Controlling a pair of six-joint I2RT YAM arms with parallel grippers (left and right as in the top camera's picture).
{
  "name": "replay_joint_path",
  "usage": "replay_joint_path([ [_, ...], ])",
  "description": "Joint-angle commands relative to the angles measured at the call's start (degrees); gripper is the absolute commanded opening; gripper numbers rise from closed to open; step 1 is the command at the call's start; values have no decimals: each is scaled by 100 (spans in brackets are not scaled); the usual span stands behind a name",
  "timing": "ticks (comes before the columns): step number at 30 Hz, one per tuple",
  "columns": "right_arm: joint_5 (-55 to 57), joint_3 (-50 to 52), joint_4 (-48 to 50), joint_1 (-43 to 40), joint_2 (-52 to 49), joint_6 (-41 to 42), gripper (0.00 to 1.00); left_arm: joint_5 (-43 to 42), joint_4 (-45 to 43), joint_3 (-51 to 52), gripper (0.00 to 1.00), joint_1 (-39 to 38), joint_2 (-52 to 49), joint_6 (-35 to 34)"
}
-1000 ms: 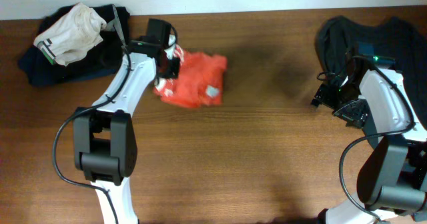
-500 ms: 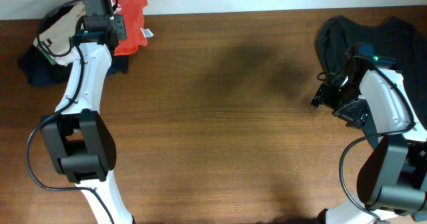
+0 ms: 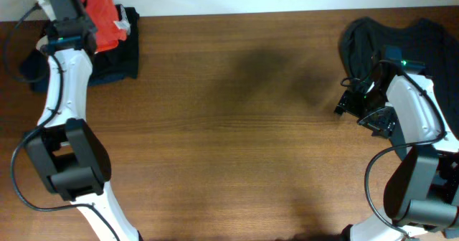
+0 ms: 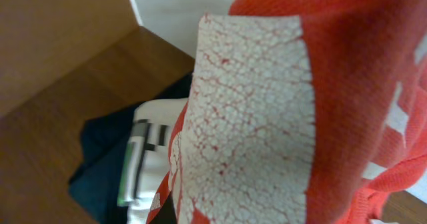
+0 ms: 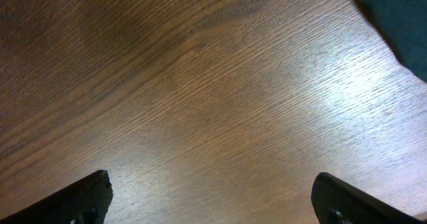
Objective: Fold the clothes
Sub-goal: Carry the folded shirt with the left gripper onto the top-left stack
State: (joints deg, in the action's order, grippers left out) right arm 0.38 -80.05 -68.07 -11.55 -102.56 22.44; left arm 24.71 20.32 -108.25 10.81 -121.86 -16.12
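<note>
The red-orange T-shirt (image 3: 104,11) is bunched and hangs from my left gripper (image 3: 87,15) at the far left back edge of the table, over the garment pile. In the left wrist view the shirt (image 4: 347,91) fills most of the frame, its cracked white print close to the lens, and it hides the fingers. My right gripper (image 3: 346,101) is open and empty above bare wood at the right; its two fingertips show in the bottom corners of the right wrist view (image 5: 213,201).
The pile of navy, black and white garments (image 3: 118,51) lies at the back left, under the shirt; it also shows in the left wrist view (image 4: 143,157). A dark grey T-shirt (image 3: 401,29) lies at the back right, beside the right arm. The white wall runs along the back edge.
My left gripper has carried the red-orange T-shirt from the table's left-middle to the far back left corner, over the pile. The right arm has not moved.
</note>
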Motion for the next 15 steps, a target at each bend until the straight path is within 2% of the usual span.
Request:
replay_joint_path([
  [1,17,-87,-2,-11,63,33,99,212,28,-164,1,334,-17,-144],
  [4,17,-87,-2,-11,63,33,99,208,79,-151,5,439,-109,-144],
  [6,17,-87,-2,-11,63,33,99,212,118,-151,22,474,-286,-144],
  [7,17,-87,-2,-11,63,33,99,210,140,-151,38,481,-385,-142],
  [8,17,-87,-2,-11,63,33,99,219,168,-151,47,481,-433,-133],
  [11,17,-87,-2,-11,63,33,99,280,136,-184,66,479,-380,-13],
  [15,17,-87,-2,-11,63,33,99,256,24,-212,69,461,-90,52],
])
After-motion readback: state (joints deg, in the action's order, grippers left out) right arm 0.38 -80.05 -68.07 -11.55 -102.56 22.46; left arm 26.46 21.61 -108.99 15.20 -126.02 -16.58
